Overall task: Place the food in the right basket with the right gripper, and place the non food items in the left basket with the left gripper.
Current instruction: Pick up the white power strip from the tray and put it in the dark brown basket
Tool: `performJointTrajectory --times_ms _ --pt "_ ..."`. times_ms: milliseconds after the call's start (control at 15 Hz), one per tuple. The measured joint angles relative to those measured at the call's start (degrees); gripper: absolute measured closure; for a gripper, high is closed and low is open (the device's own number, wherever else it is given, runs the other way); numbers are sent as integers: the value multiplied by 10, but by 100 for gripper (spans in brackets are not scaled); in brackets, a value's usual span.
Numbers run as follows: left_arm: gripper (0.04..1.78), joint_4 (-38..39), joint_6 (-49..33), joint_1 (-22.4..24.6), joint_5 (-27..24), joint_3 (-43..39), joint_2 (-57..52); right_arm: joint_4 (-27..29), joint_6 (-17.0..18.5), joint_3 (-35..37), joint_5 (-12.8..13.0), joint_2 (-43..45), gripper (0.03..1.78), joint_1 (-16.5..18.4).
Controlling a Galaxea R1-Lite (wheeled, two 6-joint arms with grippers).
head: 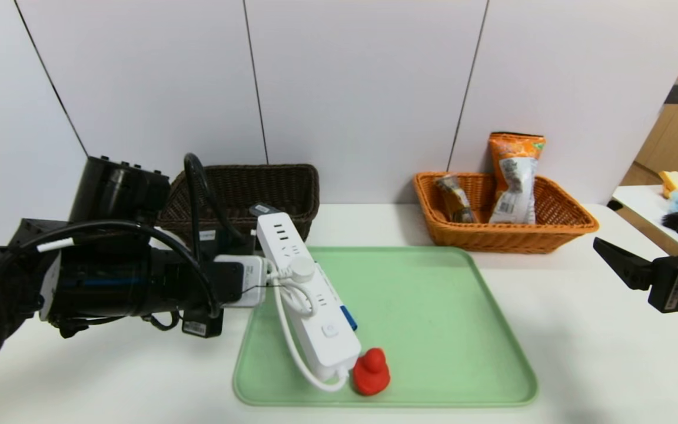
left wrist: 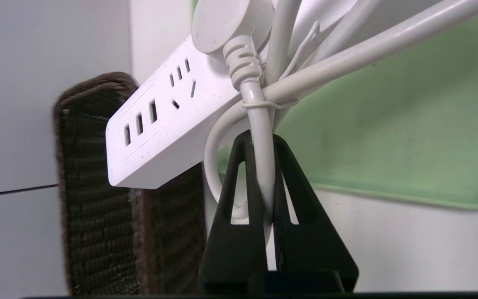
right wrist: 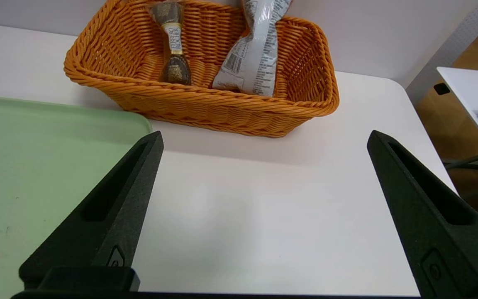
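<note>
My left gripper [head: 265, 281] is shut on the white cable [left wrist: 259, 166] of a white power strip [head: 309, 294]. It holds the strip tilted over the left side of the green tray [head: 433, 306], the strip's far end by the dark brown basket [head: 245, 191]. The strip [left wrist: 168, 120] and that basket [left wrist: 93, 207] also show in the left wrist view. A red duck toy [head: 371, 372] sits on the tray by the strip's near end. My right gripper [head: 645, 241] is open and empty over the bare table [right wrist: 264, 137], in front of the orange basket [right wrist: 206, 108].
The orange basket [head: 551, 229] holds an orange snack bag [head: 515, 176] and a chocolate pack [head: 455, 199]. A small blue thing [head: 348, 317] peeks out under the strip. A side table [head: 639, 203] with yellow and blue objects stands at the far right.
</note>
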State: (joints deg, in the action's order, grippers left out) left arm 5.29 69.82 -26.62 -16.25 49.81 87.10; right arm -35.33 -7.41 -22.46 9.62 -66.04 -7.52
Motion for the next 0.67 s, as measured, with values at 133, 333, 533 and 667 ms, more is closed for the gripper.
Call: performJointTrajectory --times_ms 133,333,533,667 --pt "169 -9 -27 0 20 42 -15 0 0 4 0 -1 12 0" --pt "169 -67 -115 0 52 139 -22 0 -2 6 0 -1 12 0" --pt "169 -145 -275 1 99 235 -7 0 -4 9 0 0 12 0" --pt "169 -156 -403 5 147 282 17 0 -3 12 0 1 12 0"
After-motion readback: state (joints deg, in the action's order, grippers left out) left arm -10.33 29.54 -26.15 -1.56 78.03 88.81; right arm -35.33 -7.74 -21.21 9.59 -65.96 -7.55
